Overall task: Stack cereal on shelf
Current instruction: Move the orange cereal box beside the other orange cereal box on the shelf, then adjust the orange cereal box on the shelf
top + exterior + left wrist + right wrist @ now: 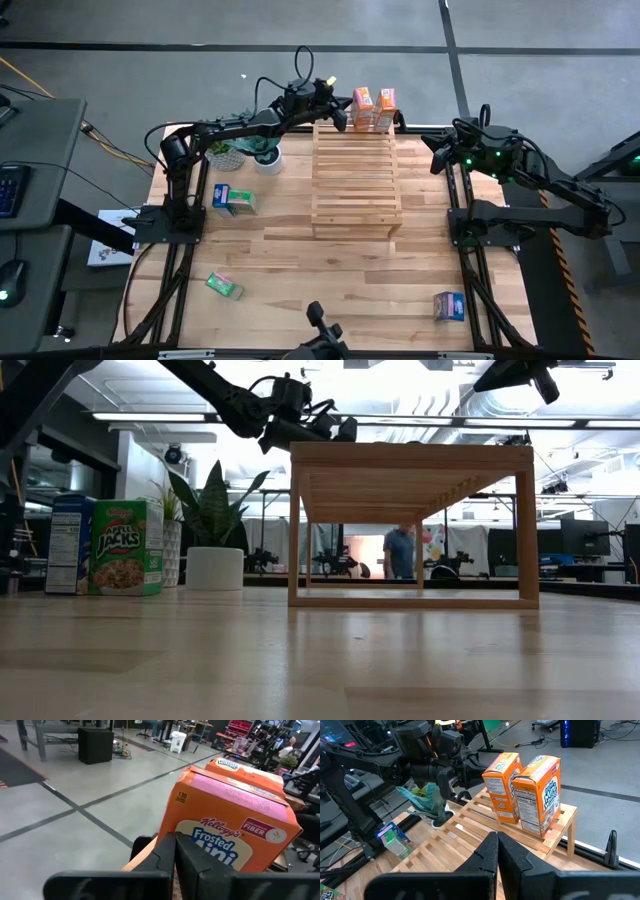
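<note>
Two orange cereal boxes stand upright side by side on the far end of the slatted wooden shelf. My left gripper is shut and sits just left of the left orange box, at the shelf's far left corner. My right gripper is shut and waits in the air to the right of the shelf. A blue and a green box stand together on the table left of the shelf. Another green box lies near the front left. A blue box is at the front right. My left gripper's shut fingers point level at the lower left side of the left orange box, which stands upright on the shelf's slats. I cannot tell whether the fingertips touch the box or stop just short of it.
Potted plants stand on the table under my left arm, left of the shelf's far end. In the low view the blue and green boxes and a white pot sit left of the shelf. A person stands far behind.
</note>
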Tool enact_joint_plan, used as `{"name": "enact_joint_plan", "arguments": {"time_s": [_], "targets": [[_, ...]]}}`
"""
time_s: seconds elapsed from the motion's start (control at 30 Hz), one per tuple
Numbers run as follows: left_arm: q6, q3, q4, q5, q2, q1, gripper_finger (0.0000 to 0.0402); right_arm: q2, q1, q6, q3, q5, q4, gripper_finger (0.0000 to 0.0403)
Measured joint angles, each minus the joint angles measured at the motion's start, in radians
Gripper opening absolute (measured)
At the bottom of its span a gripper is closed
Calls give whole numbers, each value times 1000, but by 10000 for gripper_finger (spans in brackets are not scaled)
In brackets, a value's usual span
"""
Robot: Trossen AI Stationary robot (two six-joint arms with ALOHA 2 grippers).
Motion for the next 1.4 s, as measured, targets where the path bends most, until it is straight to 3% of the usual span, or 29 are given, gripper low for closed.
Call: {"name": "enact_joint_plan", "arguments": {"time_s": [0.67,0.97,1.1,1.2,1.4], "targets": [[54,0,68,0,27,-1,0,0,0,2,0,0,16,0],[81,0,52,1,-1,2,0,2,1,0,0,0,24,0],[85,0,-41,3,-40,16,0,2,1,0,0,-7,24,0],[71,0,-154,62,-107,27,0,1,1,-1,0,-43,23,0],[10,0,-255,312,-276,18,0,-3,1,13,0,-110,23,0]]}}
